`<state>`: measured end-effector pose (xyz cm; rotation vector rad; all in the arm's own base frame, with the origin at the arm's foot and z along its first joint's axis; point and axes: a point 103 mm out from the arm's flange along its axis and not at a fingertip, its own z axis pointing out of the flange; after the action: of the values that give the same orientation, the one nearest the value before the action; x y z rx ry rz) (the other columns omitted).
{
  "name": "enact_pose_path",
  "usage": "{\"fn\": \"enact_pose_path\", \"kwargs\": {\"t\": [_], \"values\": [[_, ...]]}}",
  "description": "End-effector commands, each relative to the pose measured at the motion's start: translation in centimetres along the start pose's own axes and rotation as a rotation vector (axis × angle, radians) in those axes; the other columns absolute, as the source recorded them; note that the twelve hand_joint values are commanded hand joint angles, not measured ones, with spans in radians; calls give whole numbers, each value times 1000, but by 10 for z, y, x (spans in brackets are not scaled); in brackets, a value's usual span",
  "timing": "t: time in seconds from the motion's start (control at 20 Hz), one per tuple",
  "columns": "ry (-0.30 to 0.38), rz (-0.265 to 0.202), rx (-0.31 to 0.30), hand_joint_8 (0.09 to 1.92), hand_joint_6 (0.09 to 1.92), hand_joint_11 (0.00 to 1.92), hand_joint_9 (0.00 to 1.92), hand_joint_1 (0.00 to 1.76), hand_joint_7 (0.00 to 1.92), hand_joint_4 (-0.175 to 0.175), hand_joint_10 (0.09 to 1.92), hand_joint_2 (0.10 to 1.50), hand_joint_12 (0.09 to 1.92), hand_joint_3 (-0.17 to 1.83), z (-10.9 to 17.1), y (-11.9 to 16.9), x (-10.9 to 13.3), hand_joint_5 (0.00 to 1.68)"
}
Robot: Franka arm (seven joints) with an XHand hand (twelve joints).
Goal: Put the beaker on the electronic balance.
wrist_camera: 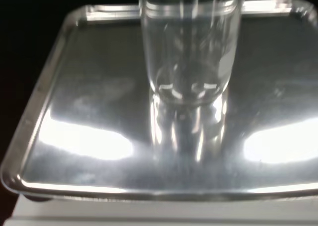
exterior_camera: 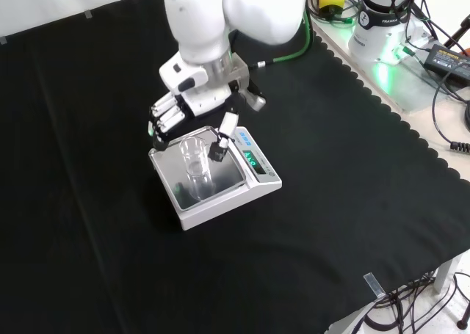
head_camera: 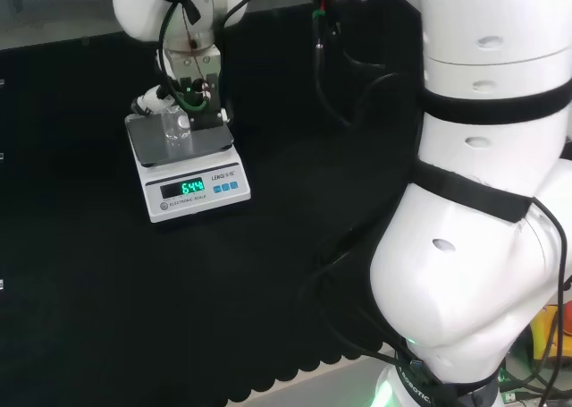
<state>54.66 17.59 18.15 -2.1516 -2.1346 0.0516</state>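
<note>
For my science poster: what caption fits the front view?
Robot hand around a clear beaker standing on the scale's metal pan.

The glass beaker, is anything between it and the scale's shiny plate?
Nothing visible. The clear glass beaker already stands upright on the electronic balance's silver metal pan, with the black and white hand open around it.

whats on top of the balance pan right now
A clear beaker stands upright on the balance's steel pan; the hand is open around it. Any contents cannot be made out.
</note>
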Motion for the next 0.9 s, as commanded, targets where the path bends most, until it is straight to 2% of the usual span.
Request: {"fn": "enact_pose_path", "kwargs": {"t": [0.05,0.5,0.9], "values": [[7,11,-48,848,474,231,125,517,202,-55,938,854,1462,-134,-33,-26,-16,254],[41,71,-67,844,441,270,156,521,198,-56,931,860,1439,-118,-57,-68,-54,260],[90,85,-54,840,424,288,170,528,196,-57,924,869,1432,-108,-47,-87,-66,263]]}}
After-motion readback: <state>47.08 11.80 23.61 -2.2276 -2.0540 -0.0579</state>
